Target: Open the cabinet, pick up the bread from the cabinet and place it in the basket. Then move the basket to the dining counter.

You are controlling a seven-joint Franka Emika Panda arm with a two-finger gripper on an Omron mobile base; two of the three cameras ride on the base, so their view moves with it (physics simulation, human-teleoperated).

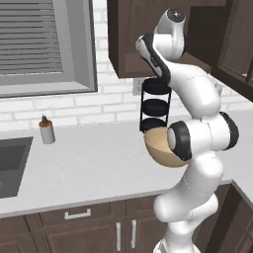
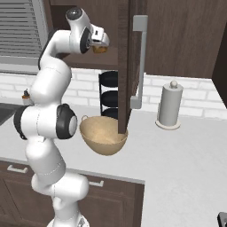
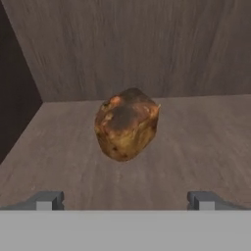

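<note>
The bread (image 3: 126, 124) sits on the cabinet (image 2: 126, 53) shelf at twelve o'clock from the fingers (image 3: 49, 200), which stand wide apart. Best advance straight, centring the loaf before closing gently.

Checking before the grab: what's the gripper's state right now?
Gripper: open, holding nothing, facing the bread on the cabinet shelf.

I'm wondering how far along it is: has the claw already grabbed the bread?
No, the bread sits alone on the cabinet shelf, ahead of the open claw, whose tips stand wide apart.
</note>
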